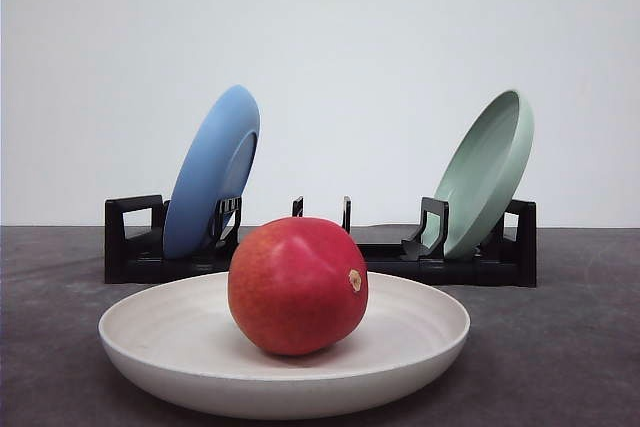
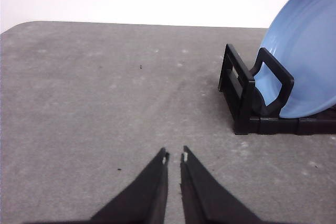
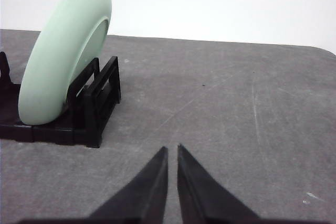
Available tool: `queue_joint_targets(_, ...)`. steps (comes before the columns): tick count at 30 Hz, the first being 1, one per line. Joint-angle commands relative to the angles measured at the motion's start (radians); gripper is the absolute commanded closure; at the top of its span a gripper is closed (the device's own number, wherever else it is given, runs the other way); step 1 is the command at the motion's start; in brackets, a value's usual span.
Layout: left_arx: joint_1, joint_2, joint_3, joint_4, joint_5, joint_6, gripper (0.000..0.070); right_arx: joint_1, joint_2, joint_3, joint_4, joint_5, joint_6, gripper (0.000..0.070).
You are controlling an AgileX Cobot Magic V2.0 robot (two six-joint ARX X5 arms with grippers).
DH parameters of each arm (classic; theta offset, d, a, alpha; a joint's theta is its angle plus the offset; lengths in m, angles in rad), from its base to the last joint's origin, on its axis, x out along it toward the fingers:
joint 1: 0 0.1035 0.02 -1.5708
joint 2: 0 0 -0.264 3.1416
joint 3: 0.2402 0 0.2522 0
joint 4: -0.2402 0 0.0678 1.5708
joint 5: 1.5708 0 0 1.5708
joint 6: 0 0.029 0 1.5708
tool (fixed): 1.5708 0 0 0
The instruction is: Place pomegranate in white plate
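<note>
The red pomegranate (image 1: 298, 285), with a small tan stem spot on its right side, rests inside the white plate (image 1: 160, 332) at the front centre of the table. Nothing else touches the fruit. In the left wrist view my left gripper (image 2: 174, 156) hangs over bare grey table, its dark fingers nearly together with nothing between them. In the right wrist view my right gripper (image 3: 171, 148) is likewise shut and empty above bare table.
A black dish rack (image 1: 135, 247) stands behind the white plate. A blue plate (image 1: 212, 169) leans in its left end and a pale green plate (image 1: 488, 171) in its right end. The blue plate (image 2: 304, 61) and the green plate (image 3: 63, 51) stand ahead of the grippers.
</note>
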Motion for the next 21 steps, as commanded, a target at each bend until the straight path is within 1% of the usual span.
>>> queue_joint_targets(1, 0.001, -0.001, -0.01, 0.013, -0.004, 0.001, 0.0675, -0.001, 0.0, -0.004, 0.013, 0.001, 0.011, 0.0672)
queue_joint_targets(21, 0.001, -0.001, -0.01, 0.013, -0.004, 0.001, 0.0675, -0.001, 0.0, -0.004, 0.013, 0.001, 0.011, 0.0672)
